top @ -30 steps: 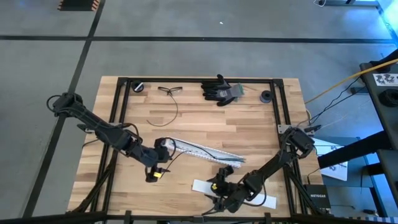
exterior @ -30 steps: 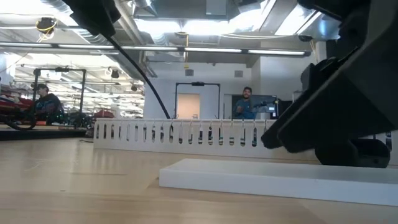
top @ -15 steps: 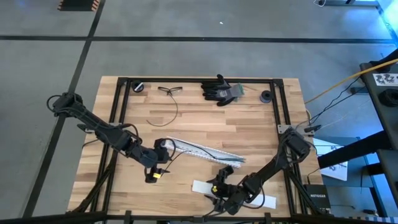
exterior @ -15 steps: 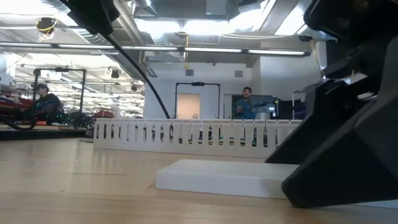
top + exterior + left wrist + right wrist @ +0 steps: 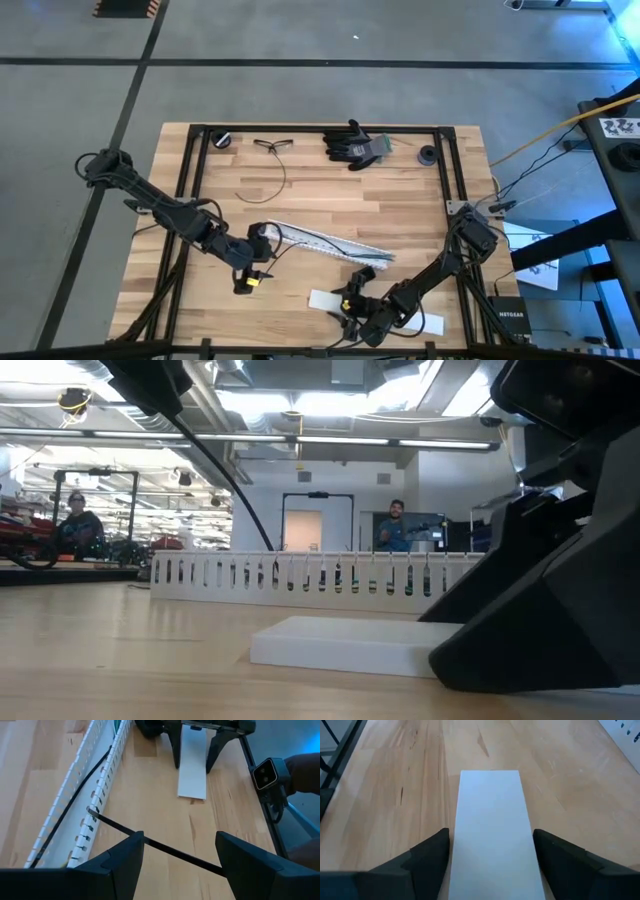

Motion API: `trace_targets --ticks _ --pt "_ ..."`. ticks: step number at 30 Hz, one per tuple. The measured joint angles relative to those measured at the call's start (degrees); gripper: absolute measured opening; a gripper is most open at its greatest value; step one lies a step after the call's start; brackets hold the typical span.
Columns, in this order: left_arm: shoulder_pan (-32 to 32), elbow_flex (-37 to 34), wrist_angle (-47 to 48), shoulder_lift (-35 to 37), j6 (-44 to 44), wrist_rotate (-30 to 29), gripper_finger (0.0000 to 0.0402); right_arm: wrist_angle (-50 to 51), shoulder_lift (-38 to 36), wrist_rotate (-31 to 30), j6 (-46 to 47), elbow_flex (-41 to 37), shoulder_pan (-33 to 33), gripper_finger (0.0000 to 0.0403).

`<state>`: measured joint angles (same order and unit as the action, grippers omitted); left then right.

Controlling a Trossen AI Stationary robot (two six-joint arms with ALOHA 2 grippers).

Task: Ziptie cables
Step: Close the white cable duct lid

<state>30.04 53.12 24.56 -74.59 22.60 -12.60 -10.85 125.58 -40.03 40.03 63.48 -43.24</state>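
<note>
- Right gripper (image 5: 349, 311) is low at the near edge of the tabletop (image 5: 400, 205), right of the middle. Its fingers (image 5: 427, 855) stand wide, one on each side of a flat white strip (image 5: 492, 830); whether they touch it, cannot tell.
- The flat white strip lies along the near edge, partly under the right arm.
- Left gripper (image 5: 262, 234) is near the tabletop's middle, a bit to the left side, at the end of the white perforated channel (image 5: 330, 243). Its fingers are apart.
- A ziptie (image 5: 150, 843), thin, black and straight, passes between the left fingers, its tip at the channel's slotted wall (image 5: 97, 795). If it is gripped, cannot tell.
- Cables (image 5: 65, 815): a dark thin line runs inside the channel along its length; colours not clear.
- Second thin black loop (image 5: 262, 185) lies toward the far-left part of the tabletop.
- At the far edge: black gloves (image 5: 353, 143), glasses (image 5: 271, 145), two small black round things (image 5: 222, 139), (image 5: 428, 154) near the corners.
</note>
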Motion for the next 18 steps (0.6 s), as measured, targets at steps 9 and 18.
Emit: trace_targets --ticks 9,18 --pt "0.00 0.00 0.02 0.00 0.13 0.04 0.0230 0.19 0.04 0.00 -0.04 0.13 0.04 0.0211" --pt "-0.01 0.00 -0.36 0.00 -0.82 0.01 0.0230 2.48 -0.84 0.44 -3.64 3.92 0.25 0.0214"
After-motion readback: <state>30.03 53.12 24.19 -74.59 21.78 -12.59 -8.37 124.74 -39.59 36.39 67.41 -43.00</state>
